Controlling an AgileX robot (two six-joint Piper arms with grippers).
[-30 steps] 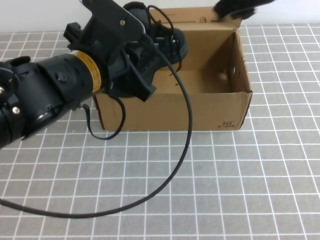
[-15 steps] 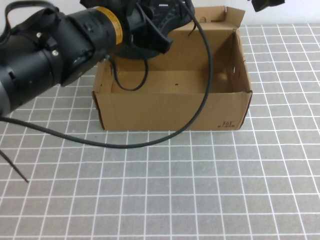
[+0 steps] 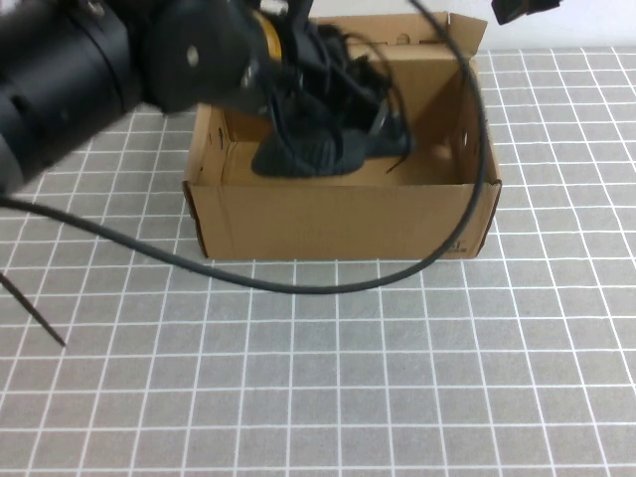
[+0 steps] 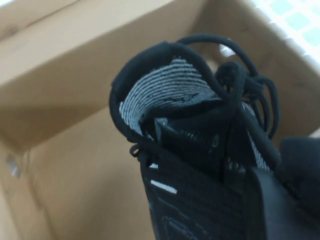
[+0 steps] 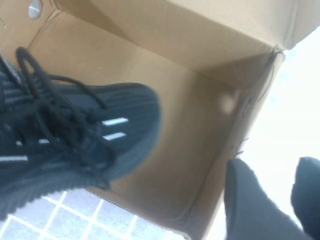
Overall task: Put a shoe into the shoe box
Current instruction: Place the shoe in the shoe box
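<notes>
The shoe hangs above the open shoe box, long axis along the box's length, toe toward the right, pinched at its collar by the closed left tool. Dangling laces could snag the front wall, or the tilted sole could land crooked on release. The right tool waits beyond the box's far right corner, jaws parted and empty.

The shoe, laces tangled, hangs above the shoe box.

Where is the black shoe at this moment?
In the high view the shoe hangs over the open shoe box, toward its left half, gripped by the left gripper. The right gripper is above the box's far right corner.
</notes>
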